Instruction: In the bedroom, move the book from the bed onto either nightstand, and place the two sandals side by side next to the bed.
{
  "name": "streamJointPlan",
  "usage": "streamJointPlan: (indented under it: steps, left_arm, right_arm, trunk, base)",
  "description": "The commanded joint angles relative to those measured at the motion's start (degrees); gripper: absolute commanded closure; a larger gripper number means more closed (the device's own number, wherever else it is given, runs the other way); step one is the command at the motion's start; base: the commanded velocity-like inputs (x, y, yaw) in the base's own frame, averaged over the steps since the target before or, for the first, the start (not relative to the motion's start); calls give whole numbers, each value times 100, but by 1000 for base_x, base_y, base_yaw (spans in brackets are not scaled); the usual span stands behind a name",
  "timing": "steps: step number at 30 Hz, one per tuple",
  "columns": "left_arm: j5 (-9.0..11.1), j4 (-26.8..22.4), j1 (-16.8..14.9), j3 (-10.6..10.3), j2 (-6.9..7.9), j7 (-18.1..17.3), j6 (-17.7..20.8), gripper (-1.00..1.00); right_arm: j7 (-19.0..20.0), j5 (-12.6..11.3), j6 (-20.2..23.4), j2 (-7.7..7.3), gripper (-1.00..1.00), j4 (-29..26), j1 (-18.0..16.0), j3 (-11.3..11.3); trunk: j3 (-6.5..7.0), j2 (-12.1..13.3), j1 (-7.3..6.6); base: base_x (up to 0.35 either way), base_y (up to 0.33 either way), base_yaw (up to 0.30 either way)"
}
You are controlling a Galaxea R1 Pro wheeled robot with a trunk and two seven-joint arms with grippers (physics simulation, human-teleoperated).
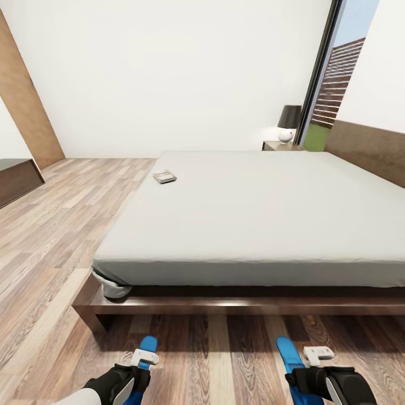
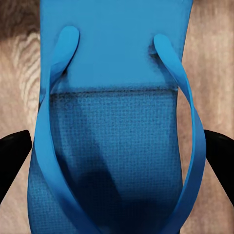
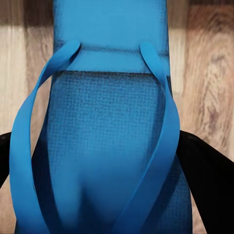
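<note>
The left gripper (image 1: 145,358) is straddling the left sandal (image 2: 114,117), its jaws sitting on either side of the sole; the right gripper (image 1: 318,355) is flanking the right sandal (image 3: 109,141) likewise. Whether either pair is pinching, I cannot tell. Both sandals are running lengthwise straight out from the jaws toward the bed (image 1: 253,219), well apart from each other, over the floor (image 1: 225,354). The book (image 1: 164,176) is lying far beyond the left jaws on the mattress; no lettering is legible.

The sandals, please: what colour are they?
Bright blue; the left wrist view shows one sandal best.
</note>
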Motion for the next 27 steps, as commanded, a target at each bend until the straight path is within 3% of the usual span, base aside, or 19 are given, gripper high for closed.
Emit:
streamJointPlan:
  steps: [1, 10, 27]
  left_arm:
    - [19, -11, 0, -35, 0, 20, 33, 100]
    - [22, -11, 0, -35, -6, 20, 33, 100]
    - [56, -11, 0, 18, -1, -12, -247, 100]
  right_arm:
    - [25, 17, 45, 3, 100, -30, 11, -3]
    - [26, 5, 399, 15, 100, -532, 247, 8]
    - [30, -6, 430, 15, 100, -597, 299, 31]
  trunk:
    - [-5, -2, -1]
    - [-5, -2, -1]
    - [-5, -2, -1]
  base:
    - [0, 0, 0]
    - [41, 10, 0]
    - [65, 36, 0]
